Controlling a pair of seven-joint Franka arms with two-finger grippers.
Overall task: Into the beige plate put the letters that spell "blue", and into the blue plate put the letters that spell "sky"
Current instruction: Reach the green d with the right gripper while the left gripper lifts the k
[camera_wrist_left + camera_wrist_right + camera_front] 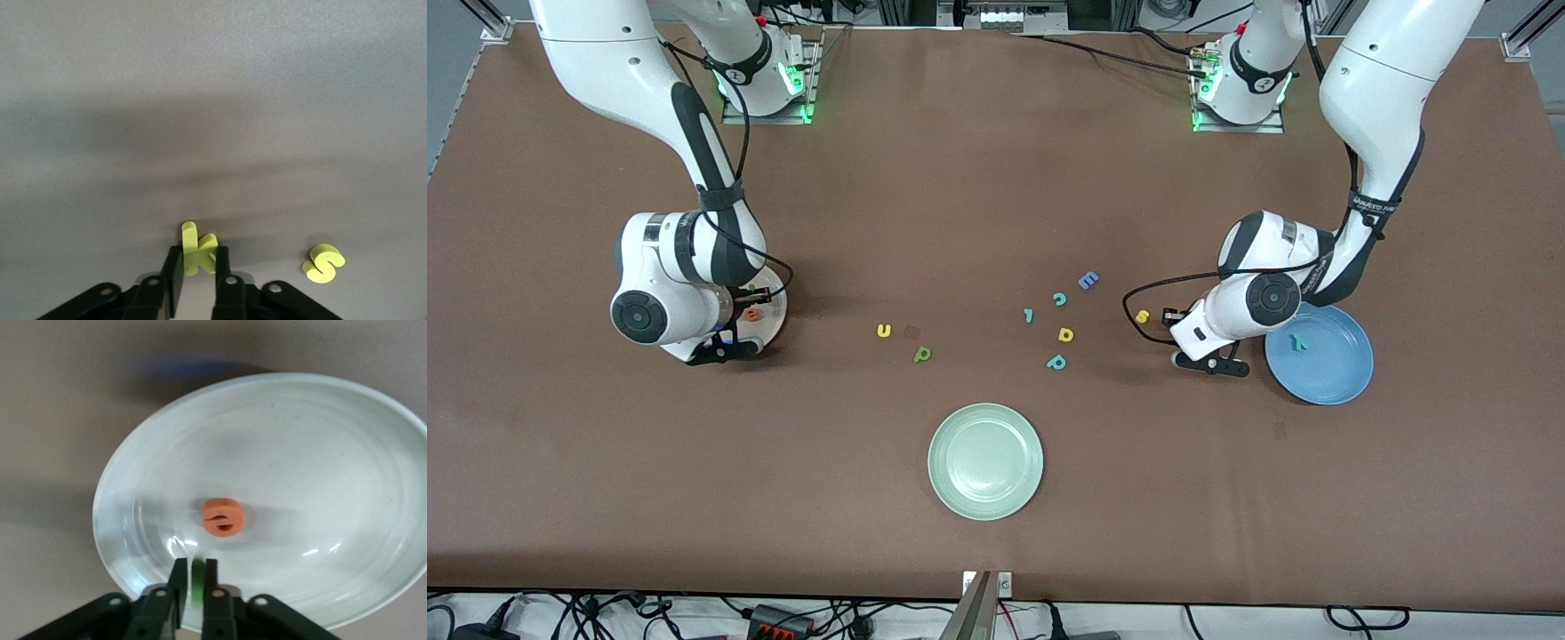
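Observation:
My right gripper (193,568) hangs over the beige plate (320,453) and is opening to let go of the thin green l (198,577), which looks blurred. The orange e (223,517) lies in that plate (777,302). My left gripper (198,259) is down at the table, closing on the yellow k (199,255), beside the yellow s (323,262). In the front view the s (1143,316) lies just off the left hand, toward the table's middle. The blue plate (1334,378) holds the teal y (1300,340). The yellow u (884,331) and green b (922,354) lie mid-table.
A pale green plate (985,460) sits nearer the front camera. Between the arms lie a teal l (1029,315), teal c (1060,299), blue E-like letter (1088,281), yellow a/d letter (1065,334) and teal p (1056,362).

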